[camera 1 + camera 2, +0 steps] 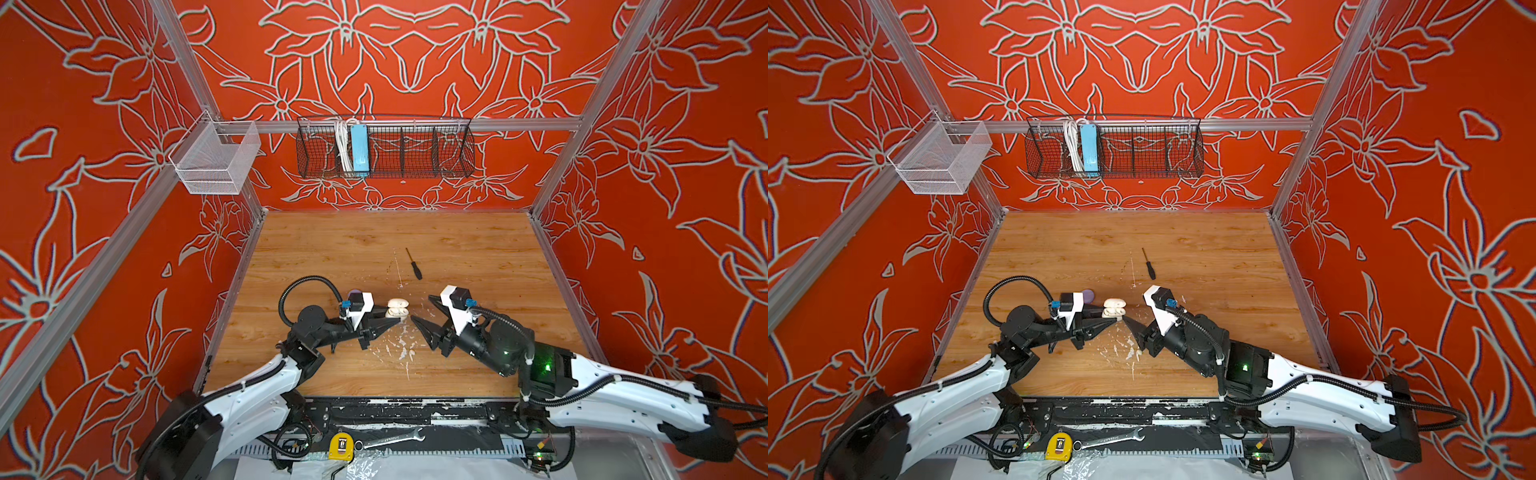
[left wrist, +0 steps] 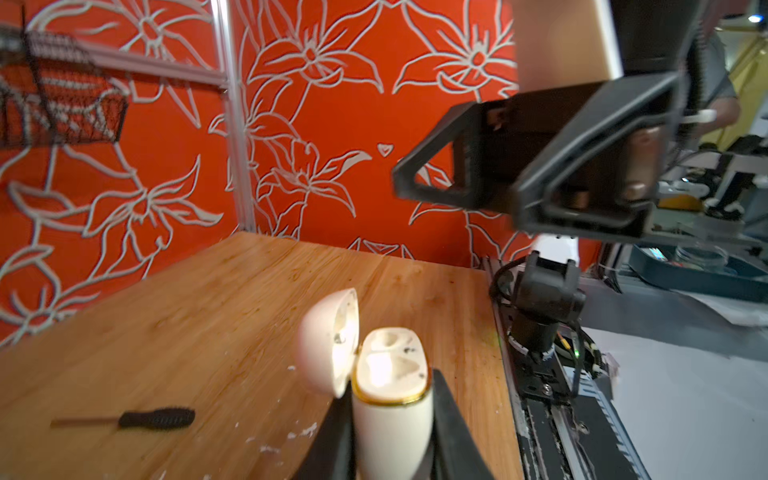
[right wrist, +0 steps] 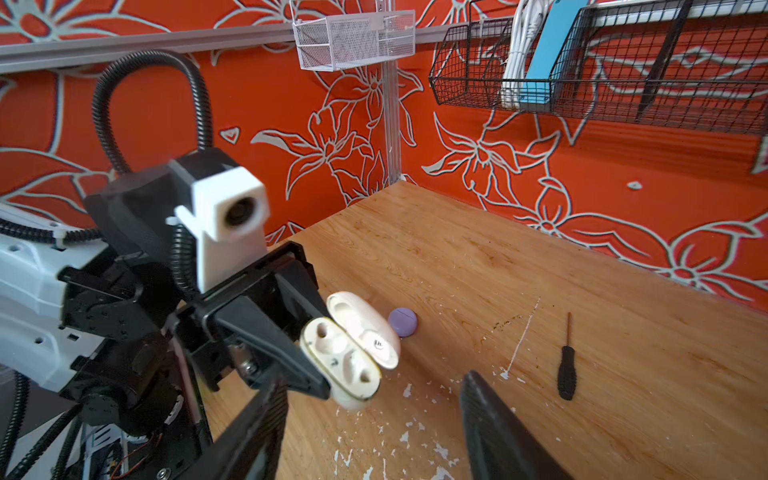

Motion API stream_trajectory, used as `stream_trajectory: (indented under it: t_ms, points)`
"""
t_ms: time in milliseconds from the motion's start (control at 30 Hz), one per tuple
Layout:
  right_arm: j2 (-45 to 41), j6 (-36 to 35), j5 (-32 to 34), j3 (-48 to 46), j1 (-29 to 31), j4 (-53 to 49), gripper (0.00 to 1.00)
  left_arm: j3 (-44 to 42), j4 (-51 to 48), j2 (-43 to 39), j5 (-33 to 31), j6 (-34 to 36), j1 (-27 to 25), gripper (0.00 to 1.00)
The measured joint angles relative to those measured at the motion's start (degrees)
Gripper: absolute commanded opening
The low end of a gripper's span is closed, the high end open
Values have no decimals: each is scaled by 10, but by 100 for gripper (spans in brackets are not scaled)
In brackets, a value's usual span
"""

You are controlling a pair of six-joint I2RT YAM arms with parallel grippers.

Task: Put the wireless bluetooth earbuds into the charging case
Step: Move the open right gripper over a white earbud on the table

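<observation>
A cream-white charging case (image 1: 397, 311) (image 2: 390, 424) is held upright above the table with its lid (image 3: 365, 328) swung open. My left gripper (image 1: 392, 316) (image 2: 390, 415) is shut on the case's body. In the right wrist view its wells (image 3: 340, 353) look empty. Just right of the case, my right gripper (image 1: 420, 307) (image 3: 386, 386) is open with nothing between its fingers. No earbuds show clearly. A tiny cream piece (image 1: 411, 354) lies among white flecks in front of the right gripper; I cannot tell what it is.
A shut lavender case (image 1: 354, 293) (image 3: 402, 321) sits on the wooden table (image 1: 478, 257) behind the left gripper. A black screwdriver (image 1: 414, 264) lies farther back. Wire baskets (image 1: 386, 145) (image 1: 216, 160) hang on the walls. A tape measure (image 1: 340, 446) and wrench (image 1: 390, 439) lie in front of the table.
</observation>
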Motion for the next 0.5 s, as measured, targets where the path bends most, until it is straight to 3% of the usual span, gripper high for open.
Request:
stream_trajectory:
  t_ms: [233, 400, 500]
  points:
    - [-3, 169, 116, 66, 0, -162, 80, -11, 62, 32, -35, -81, 5, 0]
    - [18, 236, 91, 90, -1, -262, 76, -34, 61, -21, -56, -94, -1, 0]
    - [75, 267, 62, 106, 1, -313, 75, -53, 42, -78, -72, -65, -38, 0]
